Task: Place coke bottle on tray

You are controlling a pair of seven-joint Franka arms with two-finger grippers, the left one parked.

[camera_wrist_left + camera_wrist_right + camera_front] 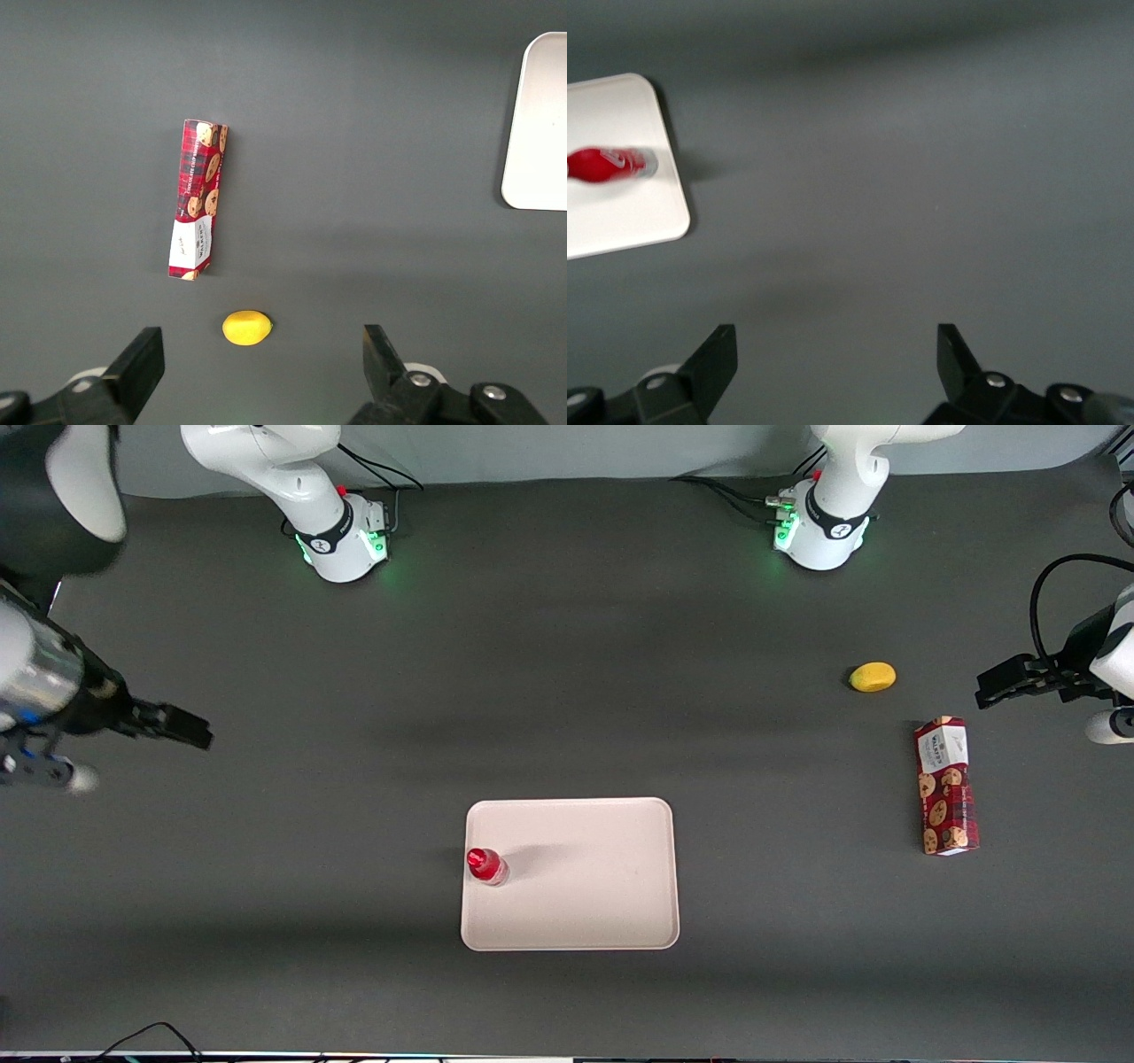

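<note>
The coke bottle [486,865], small and red with a red cap, stands upright on the pale pinkish-cream tray [585,908], close to the tray edge that faces the working arm's end of the table. In the right wrist view the bottle [607,166] shows on the tray [633,217] near a rounded corner. My gripper [190,729] is open and empty, held above the bare dark table well away from the tray toward the working arm's end; its fingers [713,359] stand wide apart with nothing between them.
A red cookie box [946,786] lies flat toward the parked arm's end of the table, with a yellow lemon [873,677] beside it, farther from the front camera. Both arm bases stand along the table's back edge.
</note>
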